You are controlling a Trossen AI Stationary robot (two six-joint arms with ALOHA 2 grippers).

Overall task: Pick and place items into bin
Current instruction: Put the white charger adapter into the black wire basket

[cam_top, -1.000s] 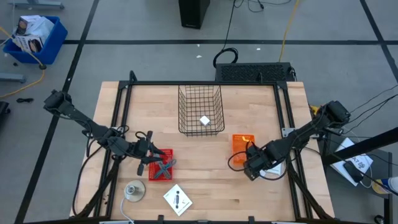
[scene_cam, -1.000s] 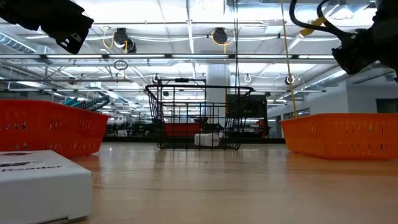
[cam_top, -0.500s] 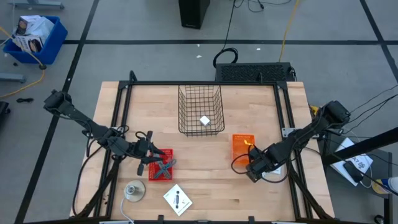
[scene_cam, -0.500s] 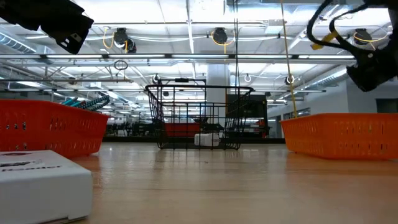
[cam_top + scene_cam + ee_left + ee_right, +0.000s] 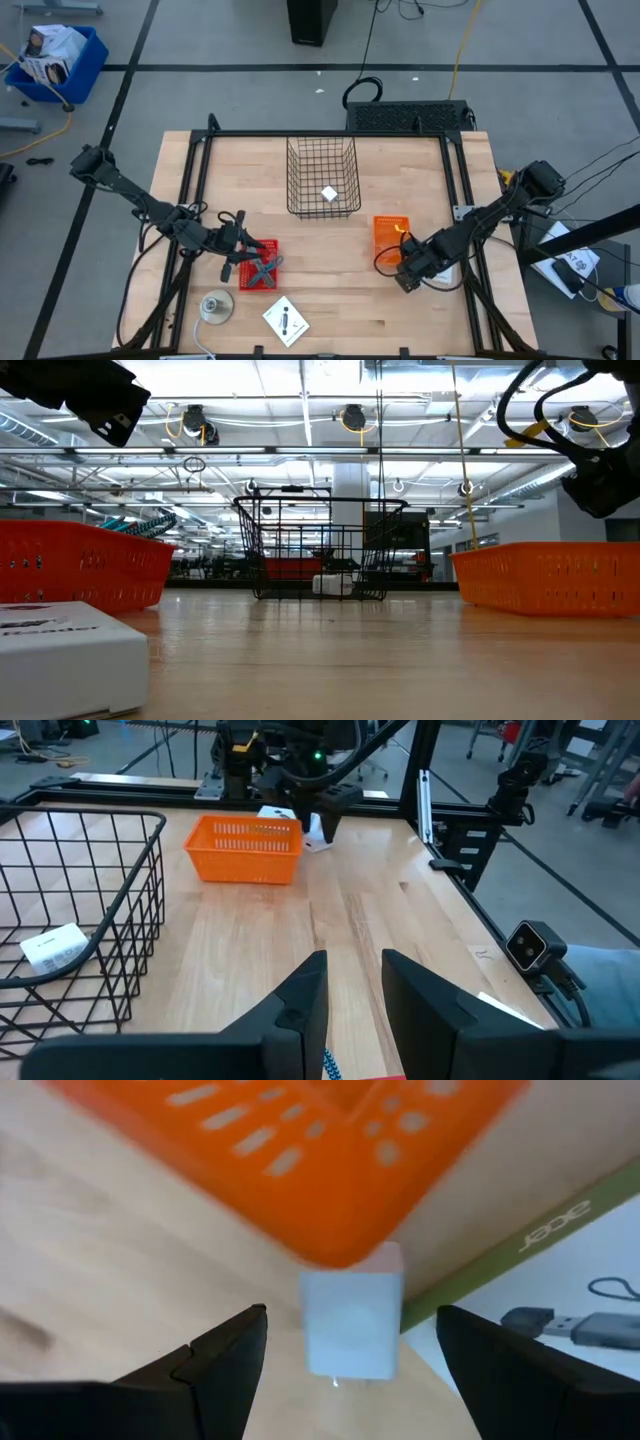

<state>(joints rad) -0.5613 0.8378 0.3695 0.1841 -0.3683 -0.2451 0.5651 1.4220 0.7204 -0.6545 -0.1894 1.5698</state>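
Two grippers are in my view, both spread open and holding nothing. Near the table's front edge I count one white card [image 5: 285, 321] with a black mark and one round grey disc [image 5: 216, 306] beside it. Just behind them sits one red basket [image 5: 259, 265] with a grey tool [image 5: 262, 267] lying across it; my left gripper [image 5: 238, 243] hangs at its left rim. On the other side, my right gripper [image 5: 330, 1355] hovers over one white cube [image 5: 351, 1323] lying against the corner of one orange basket [image 5: 392, 236], close to the table's right rail. Open wood lies between the two baskets. Farther back stands one wire bin [image 5: 322, 176], holding a second white cube [image 5: 329, 194].
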